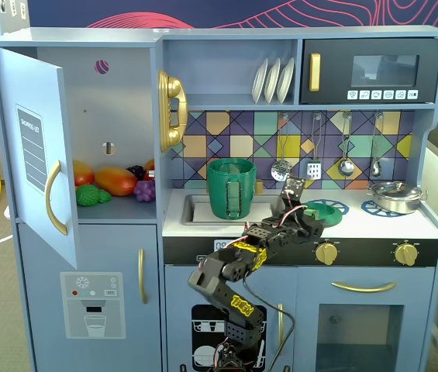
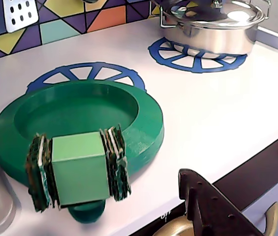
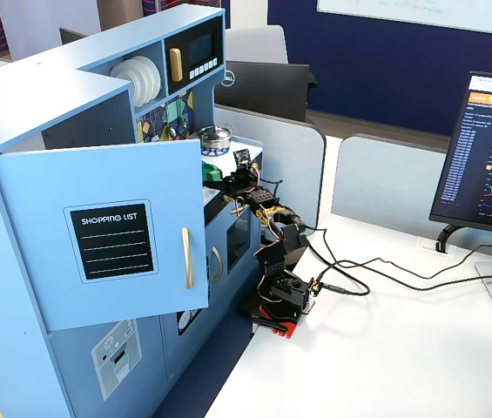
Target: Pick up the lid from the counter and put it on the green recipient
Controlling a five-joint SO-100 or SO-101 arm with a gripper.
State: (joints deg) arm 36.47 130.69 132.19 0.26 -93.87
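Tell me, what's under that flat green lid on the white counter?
Under the lid lies a blue spoked burner ring printed on the counter; only its far arc shows past the lid's rim. The rest, and whatever else lies beneath, is covered.

Arm [image 1: 238, 267] folded at base, reaching up and over the counter's front edge. Gripper [image 2: 87, 184] low near that edge, fingers [image 2: 115, 164] open and short of the lid's strap handle.
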